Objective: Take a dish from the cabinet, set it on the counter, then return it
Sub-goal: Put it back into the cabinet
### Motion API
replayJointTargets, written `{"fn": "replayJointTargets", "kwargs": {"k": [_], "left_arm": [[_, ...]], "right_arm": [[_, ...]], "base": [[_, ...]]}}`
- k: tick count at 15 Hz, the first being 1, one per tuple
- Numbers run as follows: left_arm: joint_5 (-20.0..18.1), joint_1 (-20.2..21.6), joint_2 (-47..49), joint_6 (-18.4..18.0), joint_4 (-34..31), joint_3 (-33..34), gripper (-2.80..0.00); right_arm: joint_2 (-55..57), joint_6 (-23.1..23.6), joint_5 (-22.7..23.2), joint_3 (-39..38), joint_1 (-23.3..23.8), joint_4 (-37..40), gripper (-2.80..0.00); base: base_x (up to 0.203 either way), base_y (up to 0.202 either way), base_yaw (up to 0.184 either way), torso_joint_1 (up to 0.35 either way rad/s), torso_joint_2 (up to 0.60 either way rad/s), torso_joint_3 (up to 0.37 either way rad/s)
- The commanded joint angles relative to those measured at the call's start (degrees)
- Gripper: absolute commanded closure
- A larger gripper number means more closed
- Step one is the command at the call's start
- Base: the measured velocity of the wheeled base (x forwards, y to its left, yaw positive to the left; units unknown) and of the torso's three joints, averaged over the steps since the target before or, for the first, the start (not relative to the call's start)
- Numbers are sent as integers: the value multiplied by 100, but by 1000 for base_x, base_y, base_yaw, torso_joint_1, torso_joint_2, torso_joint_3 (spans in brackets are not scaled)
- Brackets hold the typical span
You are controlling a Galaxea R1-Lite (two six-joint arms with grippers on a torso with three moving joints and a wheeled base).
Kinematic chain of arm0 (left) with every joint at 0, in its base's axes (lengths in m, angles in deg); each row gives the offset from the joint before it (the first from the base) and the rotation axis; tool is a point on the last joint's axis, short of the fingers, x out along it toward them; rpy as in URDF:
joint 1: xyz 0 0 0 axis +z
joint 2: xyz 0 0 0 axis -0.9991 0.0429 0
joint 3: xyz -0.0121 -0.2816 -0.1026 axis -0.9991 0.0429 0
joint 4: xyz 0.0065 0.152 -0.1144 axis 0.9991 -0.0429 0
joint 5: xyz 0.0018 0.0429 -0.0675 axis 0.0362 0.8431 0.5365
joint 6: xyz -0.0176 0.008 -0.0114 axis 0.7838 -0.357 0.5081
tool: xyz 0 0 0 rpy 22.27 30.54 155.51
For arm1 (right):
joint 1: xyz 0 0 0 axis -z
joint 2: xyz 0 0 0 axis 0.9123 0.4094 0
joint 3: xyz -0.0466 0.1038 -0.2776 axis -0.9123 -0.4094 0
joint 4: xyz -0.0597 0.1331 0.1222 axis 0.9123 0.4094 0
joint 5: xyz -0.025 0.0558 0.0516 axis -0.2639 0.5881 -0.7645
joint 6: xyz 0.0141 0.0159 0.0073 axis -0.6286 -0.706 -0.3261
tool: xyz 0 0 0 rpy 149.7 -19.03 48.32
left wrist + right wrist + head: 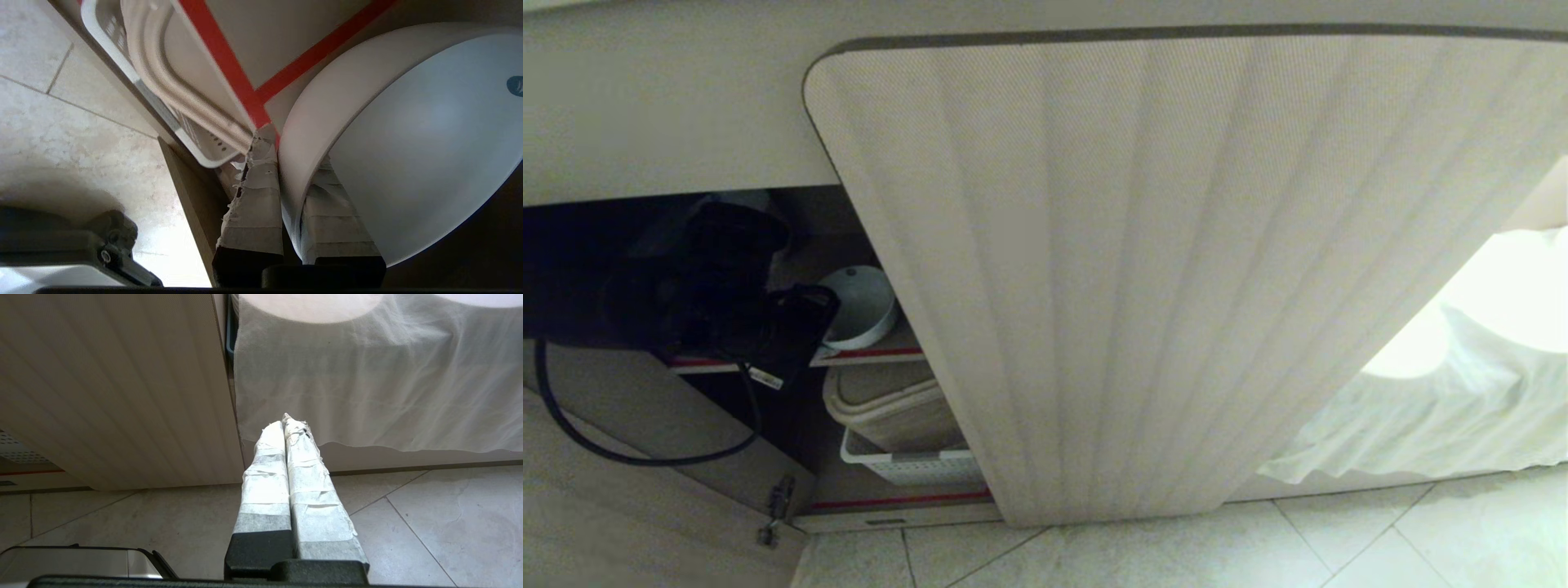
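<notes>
The dish (862, 306), a small white bowl, sits tilted at the front of the cabinet's upper shelf (882, 353), which is edged with a red strip. I cannot tell whether it rests on the shelf. My left gripper (823, 333) reaches into the cabinet from the left. In the left wrist view my left gripper (292, 151) is shut on the wall of the dish (408, 155), one taped finger inside and one outside. The ribbed cabinet door (1176, 269) stands open in front of me. My right gripper (286, 422) is shut and empty, low over the floor. The counter is out of view.
Below the dish, a white perforated basket (907, 467) holding a beige tray (882, 404) fills the lower shelf. Another open door (645, 457) with a metal hinge (776, 506) stands at the left. White cloth (1445, 408) hangs at the right. Tiled floor (1258, 547) lies below.
</notes>
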Motion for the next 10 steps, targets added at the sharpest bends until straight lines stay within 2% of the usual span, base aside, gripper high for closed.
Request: {"fn": "replayJointTargets", "kwargs": {"k": [1, 10], "left_arm": [[48, 3, 95, 37, 2, -76, 0], [-18, 3, 344, 28, -89, -390, 0]], "right_arm": [[-2, 0, 0, 0, 1, -1, 0], [-2, 0, 0, 0, 3, -1, 0]], "base": [[0, 0, 0, 0, 0, 0], [0, 0, 0, 0, 0, 0]]}}
